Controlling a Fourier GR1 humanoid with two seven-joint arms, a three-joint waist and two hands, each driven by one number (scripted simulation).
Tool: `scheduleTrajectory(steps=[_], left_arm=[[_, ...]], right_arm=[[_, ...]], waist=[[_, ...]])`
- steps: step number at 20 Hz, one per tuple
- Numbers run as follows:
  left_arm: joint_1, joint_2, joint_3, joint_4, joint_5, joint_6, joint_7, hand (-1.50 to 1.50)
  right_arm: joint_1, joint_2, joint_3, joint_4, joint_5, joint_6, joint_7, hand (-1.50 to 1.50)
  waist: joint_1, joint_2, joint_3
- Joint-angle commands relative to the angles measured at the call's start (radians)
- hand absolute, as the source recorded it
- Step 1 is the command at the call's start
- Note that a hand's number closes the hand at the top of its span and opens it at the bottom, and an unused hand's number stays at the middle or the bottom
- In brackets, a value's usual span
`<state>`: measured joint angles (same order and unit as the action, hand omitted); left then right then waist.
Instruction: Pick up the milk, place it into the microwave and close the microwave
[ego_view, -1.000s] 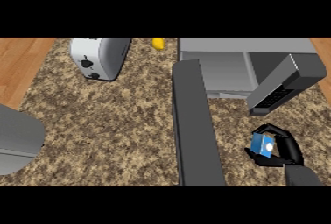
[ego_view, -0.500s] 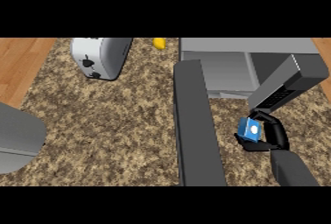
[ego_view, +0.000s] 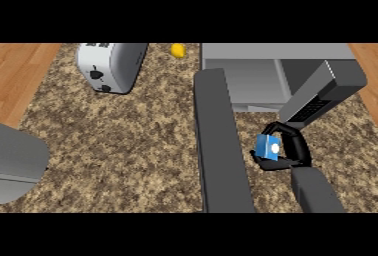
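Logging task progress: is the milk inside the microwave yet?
Not yet. The milk sits in the right hand, in front of the open microwave.

Right robot hand (ego_view: 294, 150) raised from lower edge, fingers curled, grey forearm behind

Even, bright light (soft shadows only), no glare.

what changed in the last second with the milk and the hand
The right hand, curled round the blue milk carton, has carried it up the view and a little left, toward the open microwave; it now sits just below the microwave's front edge. It held the milk throughout and has not let go. The microwave door, the toaster and the yellow item stayed put.
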<state>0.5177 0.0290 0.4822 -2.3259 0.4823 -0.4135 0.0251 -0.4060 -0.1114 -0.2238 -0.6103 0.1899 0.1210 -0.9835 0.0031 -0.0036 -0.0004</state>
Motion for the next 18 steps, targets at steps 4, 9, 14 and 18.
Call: scheduleTrajectory(steps=[4,9,14,18], left_arm=[[-0.037,0.003,0.030,0.012,0.001,-0.003,0.023,-1.50],[-0.016,-0.027,0.014,0.109,-0.045,-0.068,-0.083,-1.50],[-0.002,-0.028,0.014,0.070,-0.022,-0.059,-0.043,-1.50],[-0.020,0.006,0.069,0.026,0.041,-0.049,0.024,-1.50]], right_arm=[[0.007,0.108,0.074,-0.276,0.001,-0.101,0.218,1.50],[-0.063,0.109,0.101,-0.299,0.007,-0.179,0.319,1.50],[-0.244,0.056,0.070,-0.155,0.087,-0.274,0.368,1.50],[-0.387,0.026,0.060,0.024,0.145,-0.338,0.399,1.50]], waist=[[-0.005,0.000,0.000],[0.004,0.002,0.000],[0.016,0.006,0.000],[0.033,0.011,0.001]])
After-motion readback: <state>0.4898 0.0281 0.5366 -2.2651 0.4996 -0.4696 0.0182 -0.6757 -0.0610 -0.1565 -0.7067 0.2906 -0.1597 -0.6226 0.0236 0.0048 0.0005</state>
